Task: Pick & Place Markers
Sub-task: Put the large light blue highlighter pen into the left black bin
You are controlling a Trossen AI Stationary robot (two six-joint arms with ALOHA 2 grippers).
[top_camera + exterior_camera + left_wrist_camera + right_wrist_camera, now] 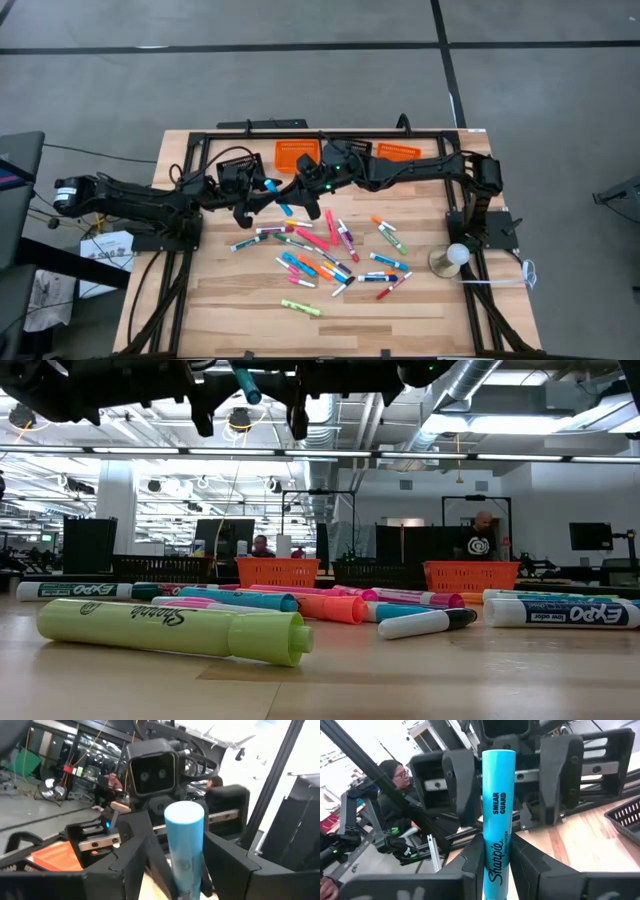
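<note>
Here, meets nose to nose above the back middle of the worktop (240,300): right gripper (292,189) against left gripper (256,194). Pinches the blue marker (498,810) in the right jaws, low on its barrel, clear of the wood. Stands with the left jaws spread, one on each side of the marker's far end, apparently not pressing it. Finds the other markers (330,255) scattered flat across the worktop's middle, two orange baskets (297,153) behind.
</note>
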